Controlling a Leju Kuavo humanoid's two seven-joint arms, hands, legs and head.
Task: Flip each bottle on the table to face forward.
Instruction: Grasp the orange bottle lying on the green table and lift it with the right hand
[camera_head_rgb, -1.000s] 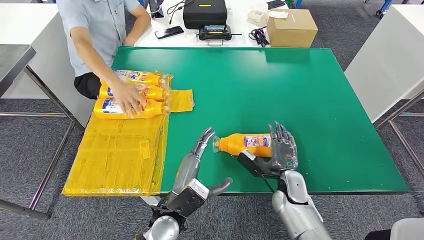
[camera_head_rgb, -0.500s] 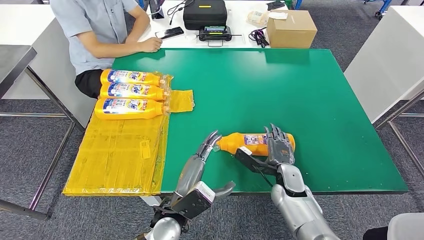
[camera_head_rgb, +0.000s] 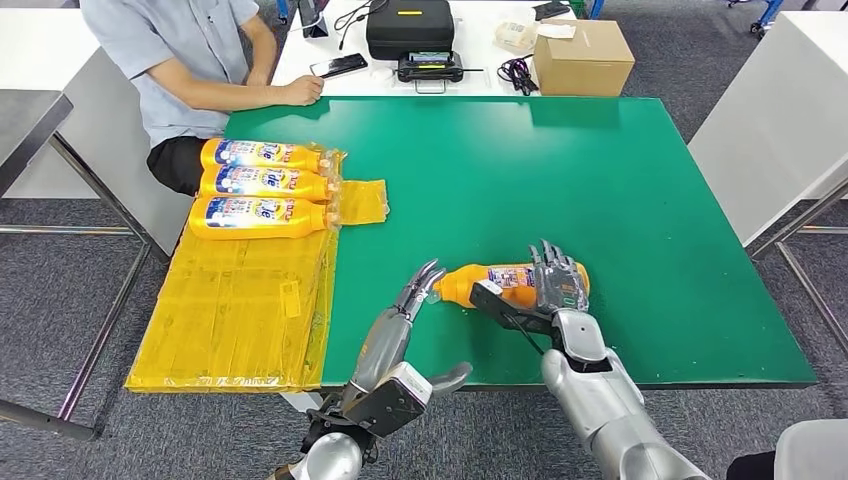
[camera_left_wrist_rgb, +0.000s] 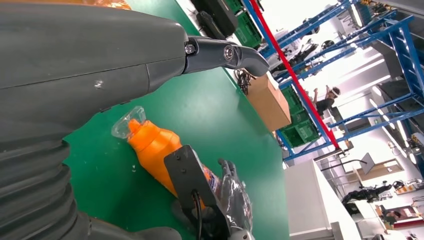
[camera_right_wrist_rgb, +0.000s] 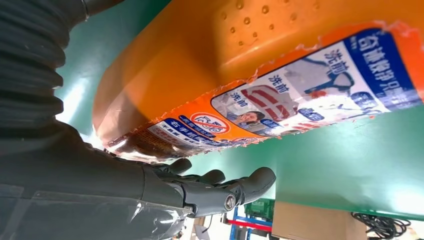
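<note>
facing a green table on grey carpet, right hand fingers open over orange bottle, left hand fingers apart.

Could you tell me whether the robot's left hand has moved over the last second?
Yes. The left hand has shifted slightly rightward, toward the capped end of the orange bottle.
</note>
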